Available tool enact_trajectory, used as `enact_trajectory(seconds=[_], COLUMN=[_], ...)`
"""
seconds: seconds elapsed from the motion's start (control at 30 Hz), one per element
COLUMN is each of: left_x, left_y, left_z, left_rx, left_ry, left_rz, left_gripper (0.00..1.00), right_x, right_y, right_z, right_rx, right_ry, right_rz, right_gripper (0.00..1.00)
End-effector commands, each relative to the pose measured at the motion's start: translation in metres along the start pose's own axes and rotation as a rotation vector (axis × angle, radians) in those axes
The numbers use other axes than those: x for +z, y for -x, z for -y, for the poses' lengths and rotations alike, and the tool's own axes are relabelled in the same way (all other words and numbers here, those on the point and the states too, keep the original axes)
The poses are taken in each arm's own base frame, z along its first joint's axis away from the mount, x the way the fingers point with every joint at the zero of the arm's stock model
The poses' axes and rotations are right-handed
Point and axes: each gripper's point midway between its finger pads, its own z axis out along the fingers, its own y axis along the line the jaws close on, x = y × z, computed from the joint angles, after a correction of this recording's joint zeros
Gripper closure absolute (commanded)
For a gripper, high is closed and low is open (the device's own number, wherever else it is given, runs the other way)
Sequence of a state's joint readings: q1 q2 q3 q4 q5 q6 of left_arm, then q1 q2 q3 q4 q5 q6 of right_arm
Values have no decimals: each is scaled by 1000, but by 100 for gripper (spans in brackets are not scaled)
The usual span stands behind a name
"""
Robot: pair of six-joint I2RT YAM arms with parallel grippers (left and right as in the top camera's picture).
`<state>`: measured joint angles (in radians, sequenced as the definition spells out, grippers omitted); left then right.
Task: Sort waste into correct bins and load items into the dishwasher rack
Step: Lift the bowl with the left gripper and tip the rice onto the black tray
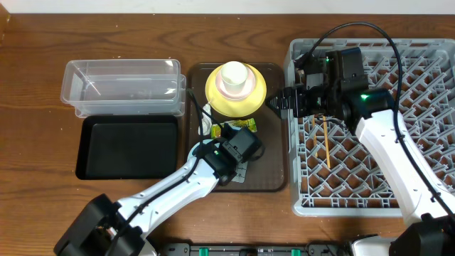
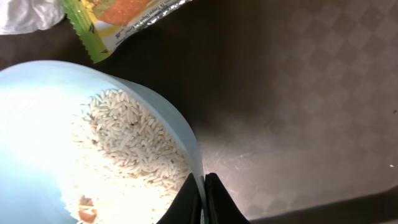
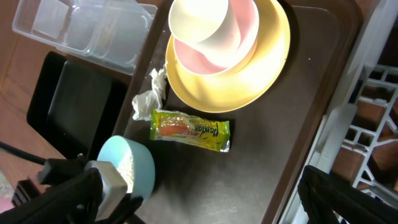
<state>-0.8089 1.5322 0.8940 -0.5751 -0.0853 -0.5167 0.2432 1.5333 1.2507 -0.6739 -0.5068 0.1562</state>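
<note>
Left gripper (image 2: 203, 198) is pinching the rim of the light blue bowl (image 2: 37, 137), rice scraps (image 2: 137, 149) inside, on the brown tray (image 2: 298, 124) near the wrapper (image 2: 118, 15). Right gripper (image 1: 276, 102) hangs spread wide just beside the yellow plate (image 1: 257, 94).

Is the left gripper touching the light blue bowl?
Touching. Left wrist view: the left gripper clamps the rim of the light blue bowl, one finger each side.

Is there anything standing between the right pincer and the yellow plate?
Nothing visible does. The right pincer hangs open over the dark brown serving tray, close beside the rim of the yellow plate, and only bare tray lies between them.
</note>
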Motion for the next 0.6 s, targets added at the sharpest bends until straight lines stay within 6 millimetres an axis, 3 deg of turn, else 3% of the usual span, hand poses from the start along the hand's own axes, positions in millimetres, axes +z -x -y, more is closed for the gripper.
enact_trajectory(seconds=[0.0, 0.33, 0.57], left_x=[-11, -62, -97], left_y=[6, 38, 55], left_z=[-7, -40, -86], left_rx=[-2, -9, -33], left_ry=[21, 158, 401], left_rz=[45, 256, 420], left_gripper=[94, 94, 94], right_x=[-4, -4, -4], right_y=[4, 4, 4], right_z=[-8, -8, -8], right_rx=[-12, -12, -12], right_ry=[20, 20, 20], right_rz=[13, 13, 13], right_gripper=[1, 1, 1])
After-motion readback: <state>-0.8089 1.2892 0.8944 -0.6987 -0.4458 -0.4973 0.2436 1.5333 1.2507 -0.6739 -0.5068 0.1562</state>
